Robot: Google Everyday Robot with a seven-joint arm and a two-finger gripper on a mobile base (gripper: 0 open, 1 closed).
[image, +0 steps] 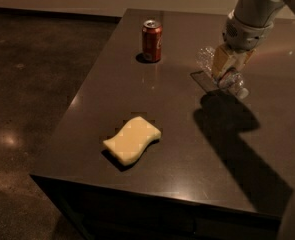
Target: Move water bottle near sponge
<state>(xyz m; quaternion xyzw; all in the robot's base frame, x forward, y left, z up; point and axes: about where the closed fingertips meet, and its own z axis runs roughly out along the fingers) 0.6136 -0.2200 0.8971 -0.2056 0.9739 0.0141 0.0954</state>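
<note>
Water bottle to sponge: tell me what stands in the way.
Nothing visible does. The gripper holds the water bottle over the table's right side, and only bare tabletop lies between it and the sponge near the front-left. The soda can stands farther back, off that line.
</note>
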